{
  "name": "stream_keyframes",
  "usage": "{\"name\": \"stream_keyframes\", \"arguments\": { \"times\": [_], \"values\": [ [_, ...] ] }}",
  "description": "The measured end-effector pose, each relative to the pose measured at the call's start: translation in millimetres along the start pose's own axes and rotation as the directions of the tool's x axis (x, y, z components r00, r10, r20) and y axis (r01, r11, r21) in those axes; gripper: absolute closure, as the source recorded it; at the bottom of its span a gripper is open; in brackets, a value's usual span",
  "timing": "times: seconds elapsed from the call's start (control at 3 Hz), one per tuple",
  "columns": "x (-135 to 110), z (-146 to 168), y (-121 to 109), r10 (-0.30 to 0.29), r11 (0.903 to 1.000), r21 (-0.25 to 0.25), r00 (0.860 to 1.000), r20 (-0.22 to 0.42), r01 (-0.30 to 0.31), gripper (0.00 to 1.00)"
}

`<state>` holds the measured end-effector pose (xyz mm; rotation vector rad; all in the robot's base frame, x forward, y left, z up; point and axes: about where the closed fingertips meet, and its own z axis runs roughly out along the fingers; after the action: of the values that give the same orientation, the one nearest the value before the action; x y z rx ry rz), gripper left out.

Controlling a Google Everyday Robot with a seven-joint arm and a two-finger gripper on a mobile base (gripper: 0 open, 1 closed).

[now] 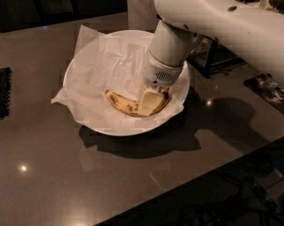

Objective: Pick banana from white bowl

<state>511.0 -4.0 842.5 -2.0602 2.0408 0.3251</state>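
The white bowl point(128, 130) stands on the dark table, lined with crinkled white paper point(102, 67) whose corners stick past the rim at the left and back. The spotted yellow banana point(121, 103) lies in the bowl's front part, its curve opening away from me. My gripper point(150, 102) reaches down into the bowl from the white arm point(217, 18) at the upper right. It sits right over the banana's right half and hides that part; a short end of the banana shows to its right.
A black mat point(0, 93) lies at the table's left edge. A dark rack point(212, 55) stands just right of the bowl, with a printed sheet point(269, 86) beyond it. The table's front edge runs diagonally at the lower right, with cables point(236, 197) below.
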Motion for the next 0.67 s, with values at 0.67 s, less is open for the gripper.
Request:
{"name": "stream_keyframes", "arguments": {
  "times": [0.67],
  "values": [
    [6.5,7.5,0.9,0.027,0.9994,-0.024,1.0,-0.004,-0.027,1.0]
  ]
}}
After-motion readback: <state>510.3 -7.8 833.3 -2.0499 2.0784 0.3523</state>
